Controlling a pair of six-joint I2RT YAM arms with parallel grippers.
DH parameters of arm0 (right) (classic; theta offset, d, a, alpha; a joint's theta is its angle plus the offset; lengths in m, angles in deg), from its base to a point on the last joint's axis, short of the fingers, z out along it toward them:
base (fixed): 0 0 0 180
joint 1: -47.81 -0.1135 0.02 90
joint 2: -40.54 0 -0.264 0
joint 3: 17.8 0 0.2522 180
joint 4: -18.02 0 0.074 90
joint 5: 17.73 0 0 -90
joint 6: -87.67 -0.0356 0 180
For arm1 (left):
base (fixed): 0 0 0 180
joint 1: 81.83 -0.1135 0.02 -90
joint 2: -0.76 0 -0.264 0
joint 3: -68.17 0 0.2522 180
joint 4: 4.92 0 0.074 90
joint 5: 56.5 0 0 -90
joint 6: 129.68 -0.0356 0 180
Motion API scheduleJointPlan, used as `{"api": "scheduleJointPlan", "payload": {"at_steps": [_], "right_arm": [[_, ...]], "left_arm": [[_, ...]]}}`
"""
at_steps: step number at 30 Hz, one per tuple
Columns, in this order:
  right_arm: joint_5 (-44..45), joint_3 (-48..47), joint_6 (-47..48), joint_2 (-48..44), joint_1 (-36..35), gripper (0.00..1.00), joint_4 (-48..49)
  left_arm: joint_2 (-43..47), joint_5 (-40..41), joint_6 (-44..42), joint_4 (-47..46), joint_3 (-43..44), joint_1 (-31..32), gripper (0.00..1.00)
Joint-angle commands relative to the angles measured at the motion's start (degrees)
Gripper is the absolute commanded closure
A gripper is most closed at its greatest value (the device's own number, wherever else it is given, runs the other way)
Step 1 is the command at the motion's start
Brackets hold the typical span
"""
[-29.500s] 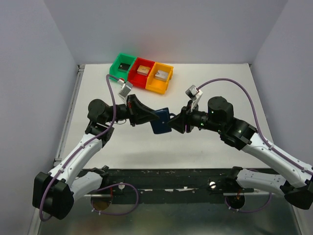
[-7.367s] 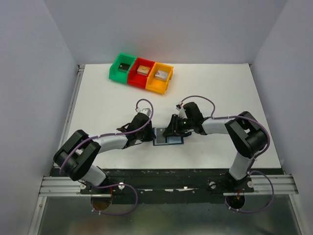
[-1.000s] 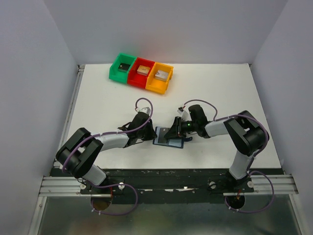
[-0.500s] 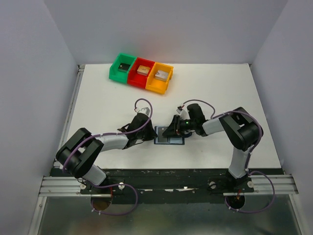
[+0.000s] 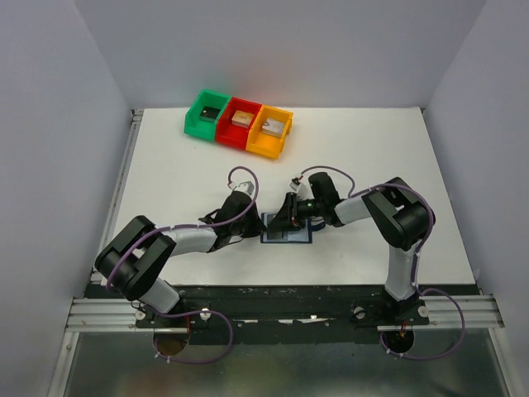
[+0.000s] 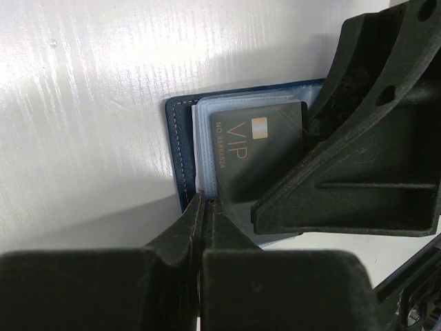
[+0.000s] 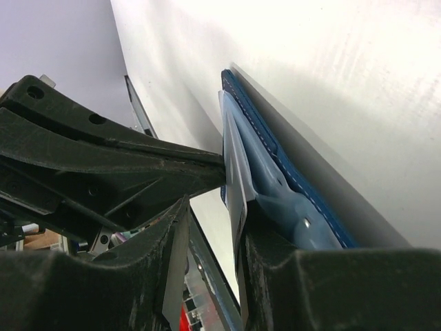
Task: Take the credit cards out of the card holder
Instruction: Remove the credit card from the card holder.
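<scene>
Where the two arms meet toward the front of the white surface (image 5: pixel 372 157), the top view shows the card holder (image 5: pixel 286 232) lying open and flat. It sits directly under the right end effector (image 5: pixel 290 220) and at the tip of the left end effector (image 5: pixel 254 233). Far beyond both tips, a green bin (image 5: pixel 193 120), a red bin (image 5: pixel 225 132) and an orange bin (image 5: pixel 263 149) stand in a touching row, each with a small block inside. Pale grey walls (image 5: pixel 273 50) close the surface in on three sides.

From the left wrist, the left end effector (image 6: pixel 204 207) has its fingers pressed together, resting on the holder's navy border (image 6: pixel 178 152). Just ahead of it a black card (image 6: pixel 265 155) lies against the pale sleeves, printed "VIP" beside a small gold chip. A line of digits along its edge is too fine to read. The surface (image 6: pixel 89 103) is glossy and streaked with light.

From the right wrist, the right end effector (image 7: pixel 213 221) has its fingers apart, astride the lifted edge of a pale blue sleeve page (image 7: pixel 234 158). The page leans on one finger, with a gap to the other.
</scene>
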Motion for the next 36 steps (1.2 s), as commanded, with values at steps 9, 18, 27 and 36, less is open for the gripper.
{"api": "scheduleJointPlan", "payload": {"at_steps": [9,18,27,36], "right_arm": [[-0.4,-1.1,2.7,-0.4,-2.0,0.61,-3.4],[-0.1,1.0,3.2,-2.9,-0.9,0.62,-3.9],[0.4,2.4,4.8,-5.5,0.2,0.63,-5.6],[0.6,3.5,5.0,-7.0,1.3,0.64,-5.6]], "left_arm": [[-0.7,0.5,0.0,2.6,-1.2,1.1,1.00],[-0.3,2.7,1.5,4.8,-1.8,0.6,1.00],[-0.8,2.4,1.8,5.2,-1.6,0.2,1.00],[-0.4,3.0,2.3,5.5,-2.0,0.2,1.00]]}}
